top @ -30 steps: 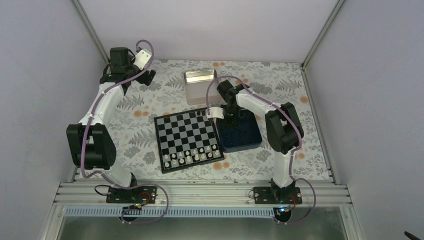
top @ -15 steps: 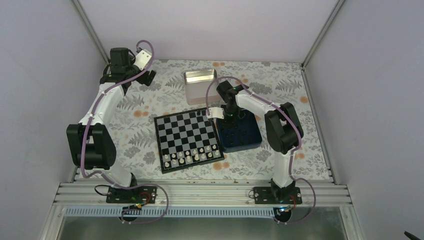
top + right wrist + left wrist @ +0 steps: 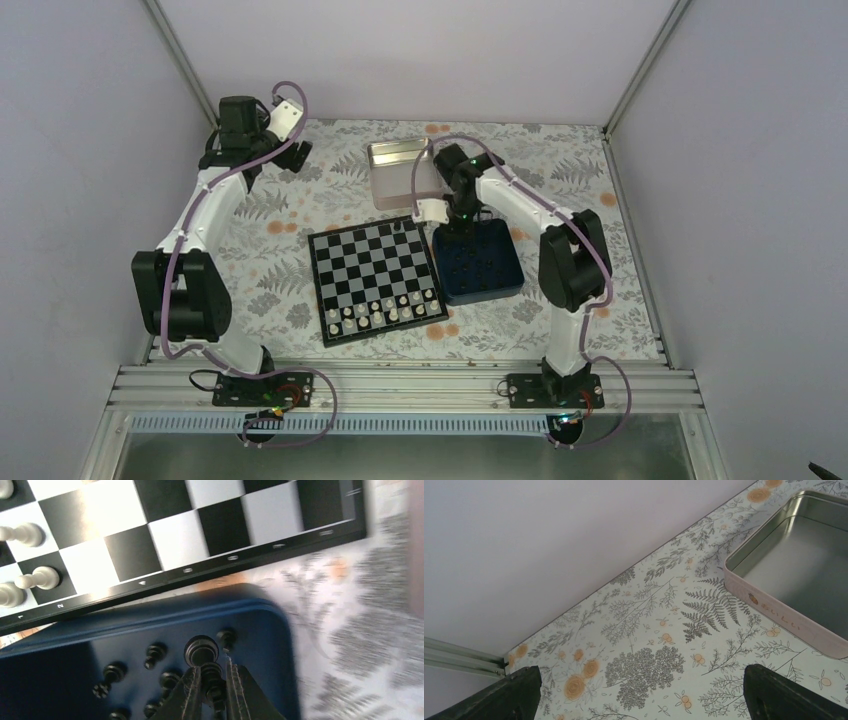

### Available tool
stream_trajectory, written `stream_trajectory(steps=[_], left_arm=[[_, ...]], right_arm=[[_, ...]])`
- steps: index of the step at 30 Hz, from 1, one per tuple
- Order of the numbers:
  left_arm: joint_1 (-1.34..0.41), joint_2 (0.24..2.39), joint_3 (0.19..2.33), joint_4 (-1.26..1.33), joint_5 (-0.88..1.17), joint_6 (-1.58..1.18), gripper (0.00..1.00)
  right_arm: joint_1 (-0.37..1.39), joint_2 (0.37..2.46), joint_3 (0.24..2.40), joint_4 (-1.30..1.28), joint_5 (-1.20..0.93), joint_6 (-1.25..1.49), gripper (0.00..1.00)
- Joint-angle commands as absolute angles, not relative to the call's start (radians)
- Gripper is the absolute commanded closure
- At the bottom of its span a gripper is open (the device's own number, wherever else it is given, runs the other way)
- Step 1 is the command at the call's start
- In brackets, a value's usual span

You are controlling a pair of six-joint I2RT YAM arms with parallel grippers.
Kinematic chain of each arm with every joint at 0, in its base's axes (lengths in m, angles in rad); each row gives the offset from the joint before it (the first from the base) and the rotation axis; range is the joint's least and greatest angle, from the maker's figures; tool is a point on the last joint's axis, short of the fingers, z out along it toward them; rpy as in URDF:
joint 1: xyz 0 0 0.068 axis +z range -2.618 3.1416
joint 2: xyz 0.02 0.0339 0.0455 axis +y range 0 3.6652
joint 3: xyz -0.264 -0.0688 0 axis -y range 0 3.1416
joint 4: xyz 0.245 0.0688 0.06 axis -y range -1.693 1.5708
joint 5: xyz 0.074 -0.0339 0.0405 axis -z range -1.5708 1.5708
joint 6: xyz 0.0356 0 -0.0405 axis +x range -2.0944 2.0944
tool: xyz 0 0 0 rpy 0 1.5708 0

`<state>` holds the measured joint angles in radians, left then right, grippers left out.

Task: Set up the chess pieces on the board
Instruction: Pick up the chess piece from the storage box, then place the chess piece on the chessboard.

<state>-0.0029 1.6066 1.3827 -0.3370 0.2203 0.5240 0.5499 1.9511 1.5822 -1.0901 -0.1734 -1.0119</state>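
1. Chess pieces, the black ones, lie mostly loose in the navy box. The box sits just beside the right edge of the board, mid-table.
2. Only the right wrist view shows the grip. The right gripper has its jaws pressed in on one black piece, whose round base sticks out past the fingertips. It is over the box corner near the board's rim. Whether its foot touches the box floor I cannot tell. From overhead the wrist hides this pinch.
3. That same close view gives six other black men on the box floor, some blurred, and four pale men on the nearest board squares.
4. Only the overhead view takes in the whole board. The cream-white chessmen stand in two rows along its near side, too small to count surely. One dark piece stands on the far row.
5. The left wrist view shows the left gripper with its jaws spread wide, the floral cloth showing between them and the metal tin off to one side. Overhead, that arm reaches the far left corner, well apart from the board.
6. Counted: one board, one box, one tin, two arms.
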Motion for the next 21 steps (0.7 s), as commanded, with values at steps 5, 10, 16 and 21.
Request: stream_trajectory(steps=[5,10,16,21], left_arm=[[-0.003,1.543,1.374,-0.321,0.245,0.537,0.0],[-0.001,1.524,1.363,-0.307,0.227,0.544,0.0],[0.003,1.502,1.334,-0.269,0.21,0.523,0.0],[0.006,1.487,1.304,-0.239,0.184,0.516,0.0]], right_arm=[[0.6,1.962,1.916,-1.233,-0.065,-0.991,0.95],[0.667,2.061,2.056,-1.214,-0.045,-0.994,0.95],[0.74,2.177,2.174,-1.168,-0.034,-1.003,0.95],[0.785,2.262,2.254,-1.151,-0.03,-1.001,0.94]])
